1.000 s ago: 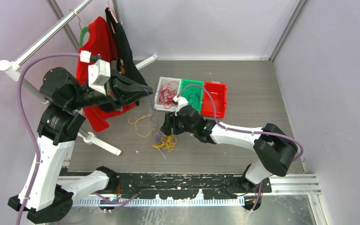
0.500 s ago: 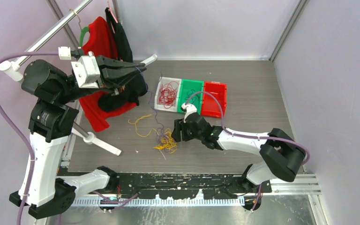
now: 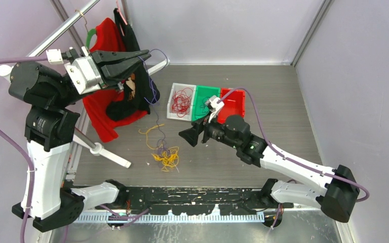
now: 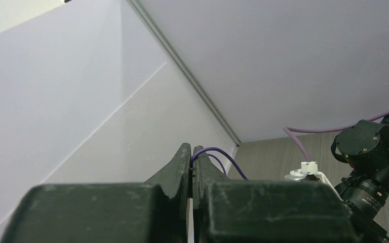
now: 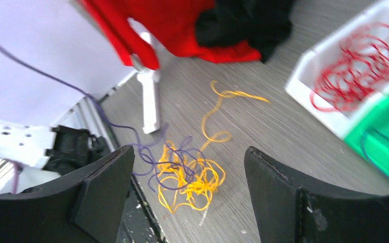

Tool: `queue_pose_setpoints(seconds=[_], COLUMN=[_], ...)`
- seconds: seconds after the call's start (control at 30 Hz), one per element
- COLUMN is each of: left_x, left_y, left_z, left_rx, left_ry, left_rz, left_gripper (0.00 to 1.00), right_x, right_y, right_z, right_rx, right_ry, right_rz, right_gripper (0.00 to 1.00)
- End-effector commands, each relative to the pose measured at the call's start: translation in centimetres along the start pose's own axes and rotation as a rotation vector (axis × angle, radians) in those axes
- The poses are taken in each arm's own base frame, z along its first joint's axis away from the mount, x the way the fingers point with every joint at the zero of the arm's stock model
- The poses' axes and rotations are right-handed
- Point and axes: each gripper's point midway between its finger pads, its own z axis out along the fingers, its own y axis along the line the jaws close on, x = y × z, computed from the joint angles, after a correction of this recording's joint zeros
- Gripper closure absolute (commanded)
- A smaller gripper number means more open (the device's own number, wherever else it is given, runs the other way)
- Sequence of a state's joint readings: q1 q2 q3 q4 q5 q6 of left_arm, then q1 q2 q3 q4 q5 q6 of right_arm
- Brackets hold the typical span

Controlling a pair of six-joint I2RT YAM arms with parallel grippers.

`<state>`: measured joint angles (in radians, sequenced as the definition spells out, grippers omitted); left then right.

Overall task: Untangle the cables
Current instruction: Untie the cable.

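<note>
My left gripper point(image 3: 144, 54) is raised high at the back left and shut on a thin purple cable point(image 3: 153, 86); the cable loops out of the fingertips in the left wrist view point(image 4: 218, 154) and hangs down to a tangle of yellow-orange and purple cables point(image 3: 166, 158) on the table. The tangle shows between my right fingers in the right wrist view point(image 5: 192, 177). My right gripper point(image 3: 185, 135) is open and empty, up off the table to the right of the tangle. Red cables point(image 3: 182, 99) lie in the white bin point(image 3: 172, 96). A dark cable lies in the green bin point(image 3: 200, 104).
A red bin point(image 3: 232, 106) stands right of the green one. A red and black garment point(image 3: 112, 101) hangs on a white rack point(image 3: 101, 150) at the left. A loose yellow-orange cable point(image 3: 151, 130) lies near the rack's foot.
My left gripper rose and swung back-left, pulling the purple cable up. My right gripper lifted off the tangle. The tangle slid a little left.
</note>
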<state>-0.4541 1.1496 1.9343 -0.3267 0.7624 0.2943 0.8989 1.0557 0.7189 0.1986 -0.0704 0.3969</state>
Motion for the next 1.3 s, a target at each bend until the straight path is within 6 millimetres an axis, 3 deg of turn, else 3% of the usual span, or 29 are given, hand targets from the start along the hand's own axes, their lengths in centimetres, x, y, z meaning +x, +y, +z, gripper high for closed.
queue_pose_setpoints(seconds=[0.0, 0.13, 0.27, 0.43, 0.47, 0.5, 0.6, 0.73, 0.83, 0.97, 1.1, 1.27], left_x=[-2.1, -1.8, -1.4, -1.1, -1.0, -0.9, 0.2, 4.3, 8.8, 13.2, 15.7, 18.4], left_y=[1.2, 1.2, 1.3, 1.3, 1.3, 1.2, 0.6, -2.0, -5.4, -10.6, -14.3, -16.5], left_z=[-0.1, 0.0, 0.2, 0.3, 0.3, 0.3, -0.1, -1.6, -3.5, -5.6, -6.6, -7.5], left_rx=[-0.038, -0.036, -0.032, -0.031, -0.030, -0.028, -0.024, 0.000, 0.024, 0.085, 0.161, 0.194], left_ry=[-0.040, -0.029, -0.022, -0.015, -0.012, -0.007, 0.028, 0.147, 0.270, 0.381, 0.425, 0.479], left_rz=[0.077, 0.077, 0.067, 0.059, 0.056, 0.051, 0.022, -0.096, -0.257, -0.494, -0.652, -0.731], left_gripper=[1.00, 1.00, 1.00, 1.00, 1.00, 1.00, 1.00, 1.00, 0.94, 0.86, 0.81, 0.78], right_x=[-5.3, -5.5, -4.0, -2.9, -2.8, -2.9, -3.5, -4.9, -5.9, -7.1, -7.7, -8.3], right_y=[6.1, 9.4, 11.8, 11.8, 11.4, 11.0, 9.6, 8.5, 8.1, 8.4, 8.9, 9.6], right_z=[0.9, 2.1, 3.6, 5.3, 5.7, 6.1, 6.3, 4.8, 3.3, 2.0, 1.5, 1.3], right_rx=[-0.270, -0.403, -0.489, -0.461, -0.442, -0.412, -0.314, -0.252, -0.232, -0.234, -0.252, -0.280], right_ry=[-0.110, -0.092, -0.029, -0.005, 0.001, 0.001, 0.003, -0.059, -0.097, -0.129, -0.149, -0.165], right_rz=[-0.081, -0.090, -0.092, -0.093, -0.093, -0.096, -0.114, -0.124, -0.127, -0.128, -0.110, -0.086], right_gripper=[0.16, 0.16, 0.17, 0.23, 0.30, 0.44, 0.97, 0.99, 0.99, 0.99, 0.99, 0.99])
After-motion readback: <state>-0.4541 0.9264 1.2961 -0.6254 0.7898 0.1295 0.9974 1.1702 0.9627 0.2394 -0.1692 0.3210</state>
